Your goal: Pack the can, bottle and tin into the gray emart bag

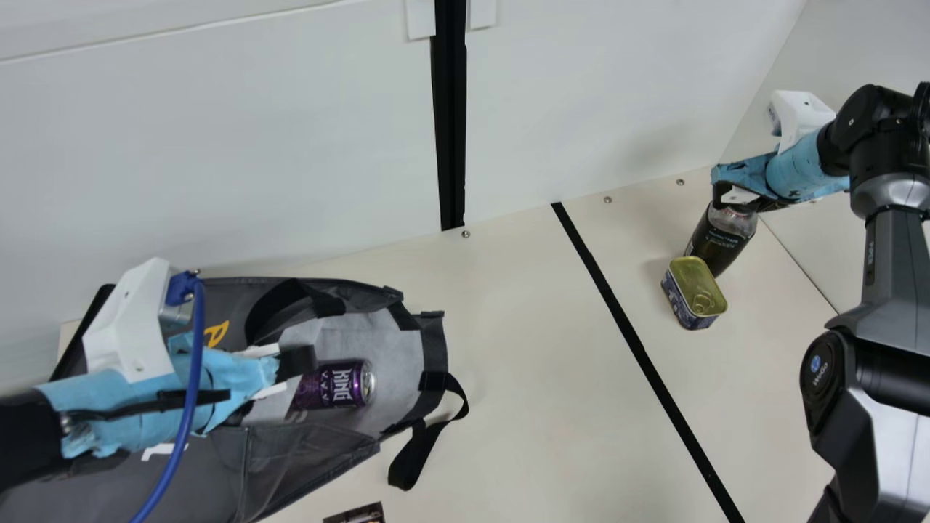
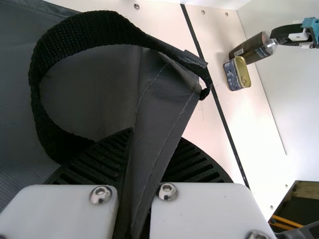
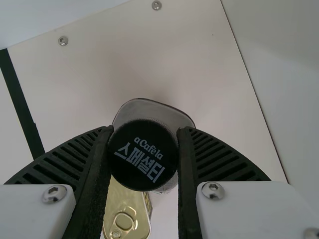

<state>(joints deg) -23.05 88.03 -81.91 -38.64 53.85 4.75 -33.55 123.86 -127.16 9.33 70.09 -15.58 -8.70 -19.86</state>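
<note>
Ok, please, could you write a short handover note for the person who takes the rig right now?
Left gripper: fingers clamped on the edge of the gray fabric bag.
Right gripper: fingers closed on the black cap of the dark bottle, beside the gold-topped rectangular tin on the cream table.
Done: purple metal can lies in the bag's opening.
Left to do: bag the bottle and the tin.

The fingers (image 2: 102,162) pinch the gray emart bag (image 2: 167,107) between them.
</note>
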